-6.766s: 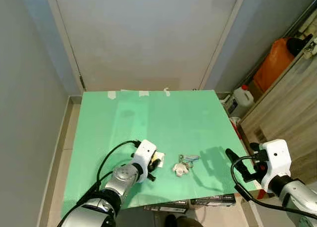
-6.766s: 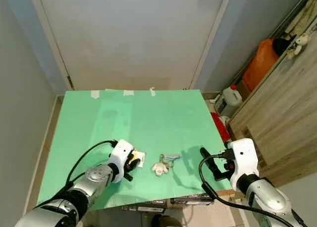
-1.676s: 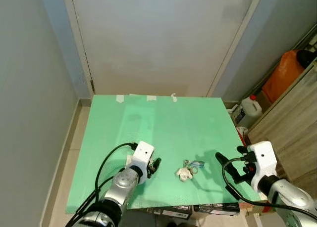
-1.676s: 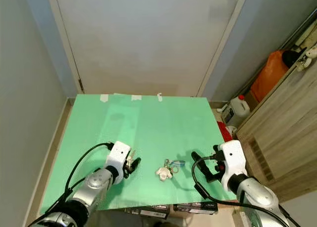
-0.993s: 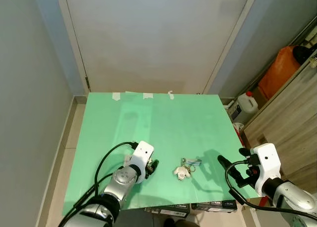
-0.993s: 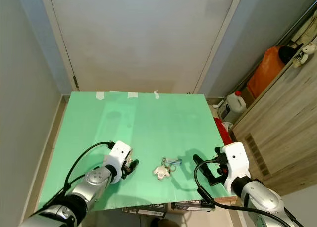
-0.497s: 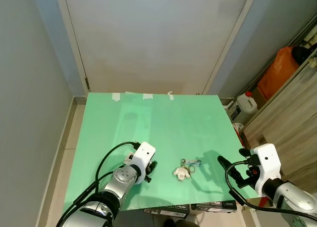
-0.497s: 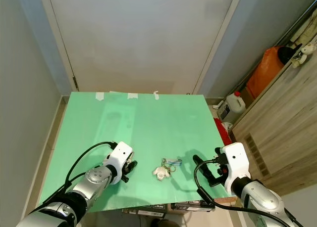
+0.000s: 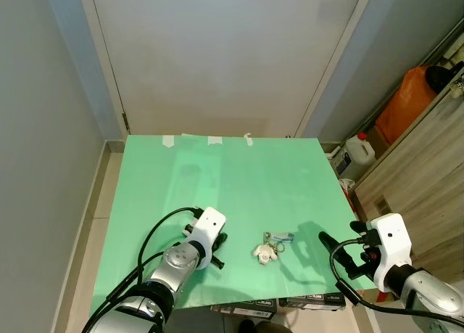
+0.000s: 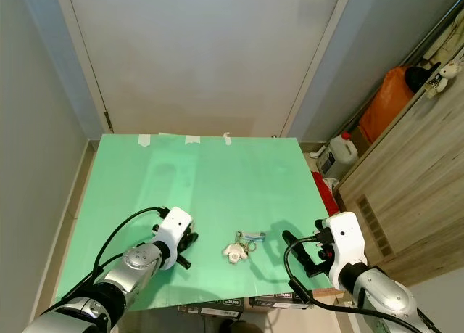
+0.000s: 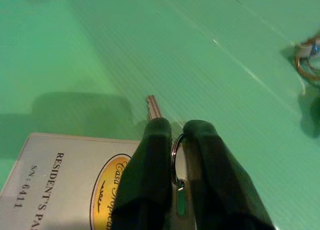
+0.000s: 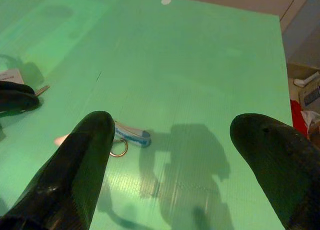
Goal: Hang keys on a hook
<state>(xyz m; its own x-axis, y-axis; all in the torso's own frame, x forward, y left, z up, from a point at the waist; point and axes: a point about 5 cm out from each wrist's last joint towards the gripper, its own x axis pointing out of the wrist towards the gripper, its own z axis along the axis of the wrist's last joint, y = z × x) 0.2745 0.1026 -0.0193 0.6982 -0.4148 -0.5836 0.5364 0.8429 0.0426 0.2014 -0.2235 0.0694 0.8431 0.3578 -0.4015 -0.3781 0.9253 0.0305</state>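
With the key ring [image 11: 173,155] pinched thinly between the left gripper [image 11: 176,135] fingertips, beside the resident's card [image 11: 65,182], it could be dropped when lifted; the right gripper [image 12: 172,140] is held spread.

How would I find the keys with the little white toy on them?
Look at the big green table in front of the white door. Near its front edge, between the two claws, lies a small bunch of keys. It has a white charm and a blue tag, unlike the set with the flat card under the left claw.
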